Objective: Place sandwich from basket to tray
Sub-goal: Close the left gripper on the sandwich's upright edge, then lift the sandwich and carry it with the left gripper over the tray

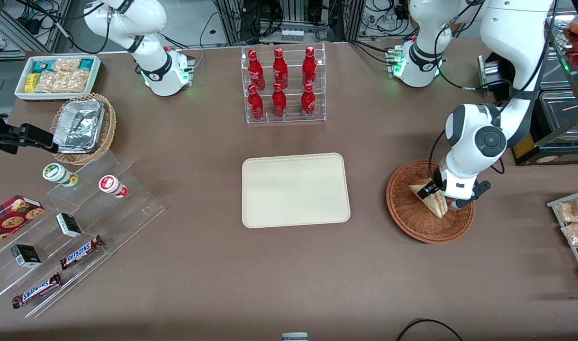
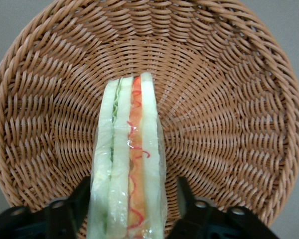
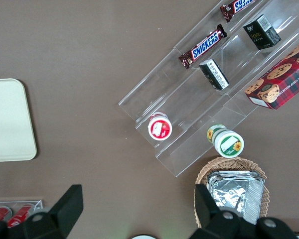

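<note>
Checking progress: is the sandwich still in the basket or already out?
In. The sandwich stands on edge inside the basket, between the open gripper's fingers; the tray is bare.

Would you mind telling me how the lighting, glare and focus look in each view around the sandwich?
Front view: even overhead light, a soft shadow beside the basket, the hand down at the sandwich. Left wrist view: sharp weave, small glints on the sandwich's clear wrap, its fingers dark and soft-edged. Right wrist view: crisp, with glare on the foil trays.
</note>
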Motion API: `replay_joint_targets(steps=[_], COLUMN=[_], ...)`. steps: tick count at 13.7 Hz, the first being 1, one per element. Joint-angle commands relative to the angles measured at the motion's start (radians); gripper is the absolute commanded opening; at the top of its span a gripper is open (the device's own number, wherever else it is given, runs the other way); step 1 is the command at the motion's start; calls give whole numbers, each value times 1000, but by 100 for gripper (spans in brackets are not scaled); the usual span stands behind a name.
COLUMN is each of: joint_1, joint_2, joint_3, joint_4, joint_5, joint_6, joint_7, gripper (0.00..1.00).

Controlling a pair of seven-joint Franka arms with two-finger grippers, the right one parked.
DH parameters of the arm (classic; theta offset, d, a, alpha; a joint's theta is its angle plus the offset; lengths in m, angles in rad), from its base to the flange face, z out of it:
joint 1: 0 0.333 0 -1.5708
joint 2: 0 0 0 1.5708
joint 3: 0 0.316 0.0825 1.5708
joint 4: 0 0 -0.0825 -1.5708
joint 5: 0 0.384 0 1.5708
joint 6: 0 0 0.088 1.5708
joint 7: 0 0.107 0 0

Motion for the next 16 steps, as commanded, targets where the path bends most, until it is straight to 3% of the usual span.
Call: replay_joint_targets(steps=[1,4,7,10,13,16], joint_1=[6,3,-9,-55,-197,-361], joint_2=[24,-20,-94,-105,-43,27], joint_3=[-2,-2,-11,-55,-72,-71], joint_4=[6,28,165,364,524,596], joint_5=[1,2,71,70,57,60], joint_6=[13,-45,-342,-598,-708,-711], joint_7=[-3,-6,-9,-18,-52,-67], gripper=[4,0,0,0,0,0])
